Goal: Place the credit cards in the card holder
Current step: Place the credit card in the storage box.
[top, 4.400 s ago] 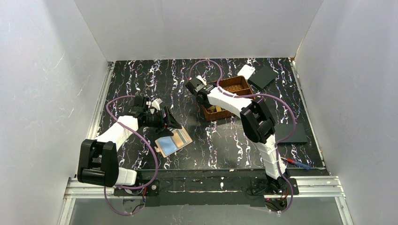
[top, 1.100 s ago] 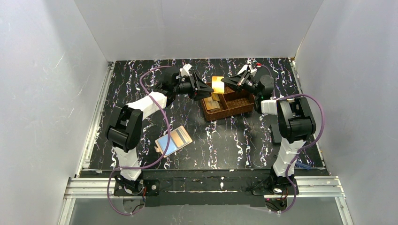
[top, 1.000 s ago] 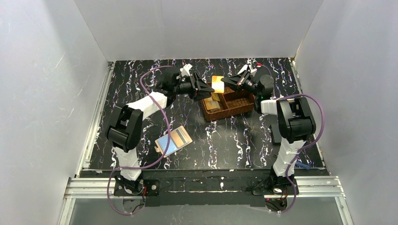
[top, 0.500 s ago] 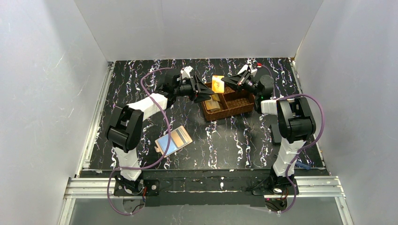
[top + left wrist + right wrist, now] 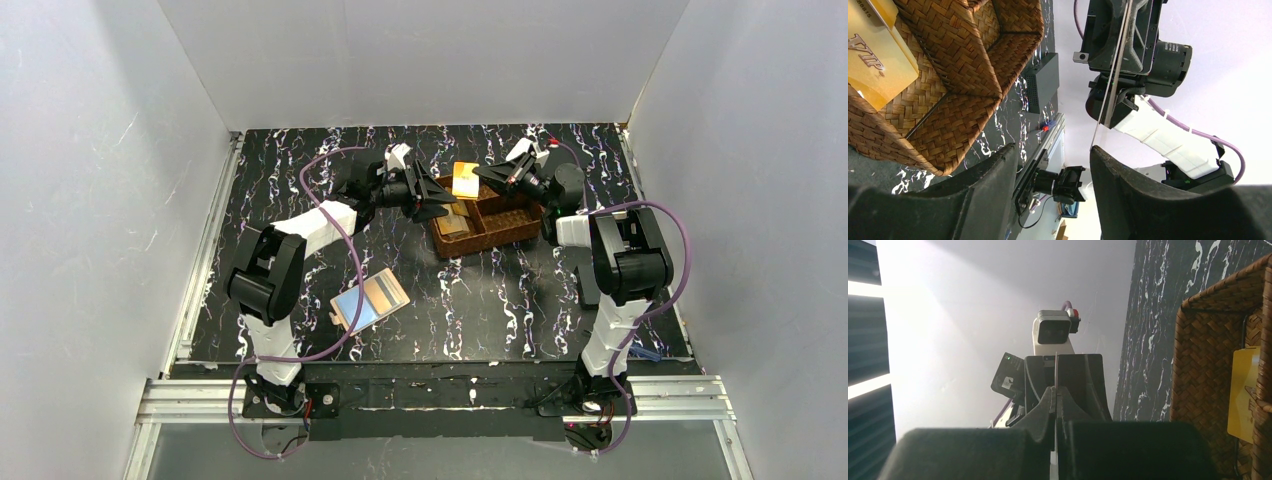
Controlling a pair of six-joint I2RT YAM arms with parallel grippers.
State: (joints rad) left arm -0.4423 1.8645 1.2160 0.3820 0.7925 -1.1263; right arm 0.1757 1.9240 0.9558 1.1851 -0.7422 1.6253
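While the right pincer [image 5: 484,178] pinches one orange card [image 5: 464,180] by its edge and holds it in the air over the left end of the basket [image 5: 510,225], the left pincer [image 5: 443,200] faces it from the other side with its jaws apart and nothing between them. In the left wrist view the card [image 5: 1112,80] shows edge-on as a thin line hanging from the right pincer, just ahead of the left fingers [image 5: 983,200] and not yet between them. The right wrist view agrees: its fingertips are pressed together on the card's edge [image 5: 1055,371], with the left pincer straight beyond.

This looks like a handover in mid-air, with the card passing from right to left so it can be carried to the holder [image 5: 368,303]. The holder lies open on the bench [image 5: 300,170] near the left arm, well apart from the basket, and no card can be seen in it. The other cards [image 5: 455,223] lie in the basket, so the task seems to be at an early stage.

The next move probably calls for the left pincer to ease forward until the card's free edge sits between its fingers. It should close before the right one lets go. With so thin a card seen edge-on, the alignment leaves little room, and a release too soon would drop it back into the basket.
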